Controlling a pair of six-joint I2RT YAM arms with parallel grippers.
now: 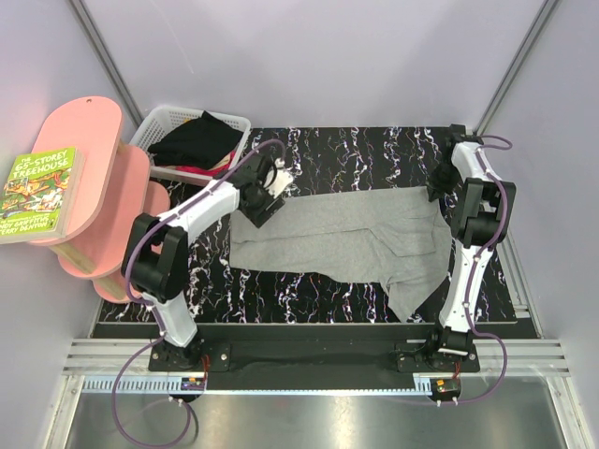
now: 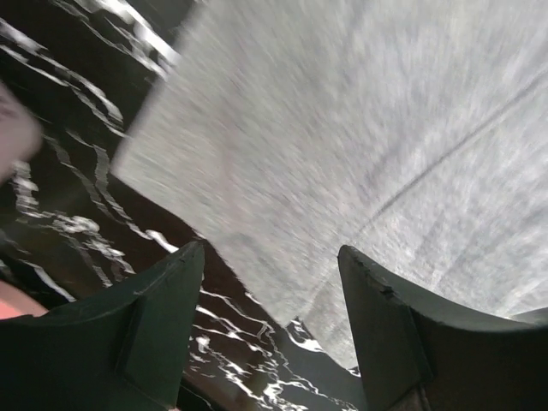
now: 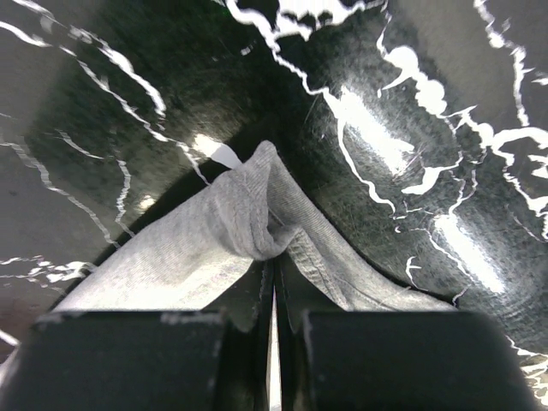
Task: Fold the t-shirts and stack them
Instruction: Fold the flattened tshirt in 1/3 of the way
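Inside the clenched right end effector [image 3: 274,287] sits grey t-shirt [image 3: 227,227] (left end effector [image 2: 270,253] released)

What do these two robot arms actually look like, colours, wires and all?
Both the left arm and the right arm have white tubular links with black joints. A thin purple cable loops along each. The left gripper and the right gripper each end in two dark, wedge-shaped fingers. No markings show.
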